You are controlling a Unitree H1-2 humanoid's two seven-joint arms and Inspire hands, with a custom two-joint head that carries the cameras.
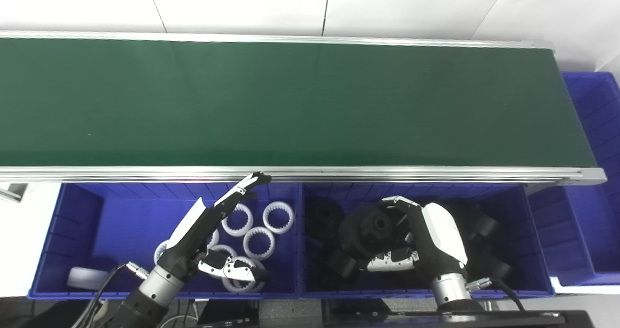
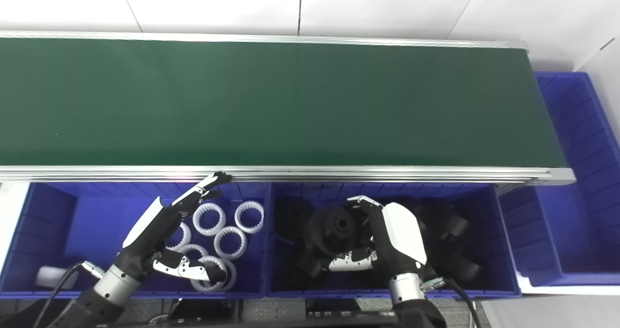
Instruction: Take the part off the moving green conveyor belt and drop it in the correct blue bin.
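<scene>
Gripping a black part over the right bin

Curling around a black part (image 1: pixel 373 227), the right hand (image 1: pixel 431 238) holds it just above the black pieces in the right bin (image 1: pixel 533 250). The left hand (image 1: pixel 208 231) hangs over the left bin (image 1: pixel 77 231) of white rings (image 1: pixel 259 243), fingers (image 1: pixel 244 187) stretched wide toward the belt (image 1: pixel 290 100), holding nothing.

The belt (image 2: pixel 271 100) lies bare. The left hand (image 2: pixel 164 231) spreads its fingers above white rings (image 2: pixel 230 241) in the left bin (image 2: pixel 48 211). The right hand (image 2: pixel 387 243) curls around a black part (image 2: pixel 334 228) in the middle bin (image 2: pixel 489 207).
</scene>
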